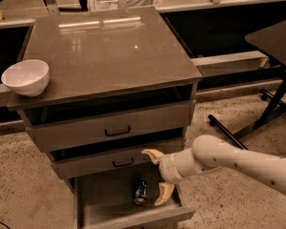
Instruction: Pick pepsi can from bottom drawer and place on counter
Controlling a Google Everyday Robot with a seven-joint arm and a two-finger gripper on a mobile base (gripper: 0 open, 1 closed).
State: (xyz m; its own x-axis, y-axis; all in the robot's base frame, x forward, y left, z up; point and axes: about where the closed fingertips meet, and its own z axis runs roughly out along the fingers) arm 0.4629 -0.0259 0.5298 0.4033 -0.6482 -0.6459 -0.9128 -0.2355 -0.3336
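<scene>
Dark-blue with silver ends, the pepsi can [140,191] is sitting nearest the camera on the bare floor of the bottom drawer [101,200], which is standing pulled out. The can is resting towards the right half of the floor and appears to be lying on its side, so its long axis is probably running front to back, though the steep view is making that hard to confirm.

Just beside it, the gripper [151,178] is hanging over the drawer's right side, at the end of the pale arm [238,163] reaching in from the right. Its yellowish fingers [164,194] are spreading wide, one up near the middle drawer front [100,163] and one down near the can, and they are gripping nothing. The can is lying just to the left of the gap as the camera sees it, and slightly below its middle, apparently not touching either finger. I am judging that the coming move is calling for a short shift leftward and downward, so that the fingers are straddling the can's sides.

Farther back, the top drawer front [109,128] is sitting shut, and above it the glossy counter [109,51] is carrying a white bowl [26,77] at its left edge
</scene>
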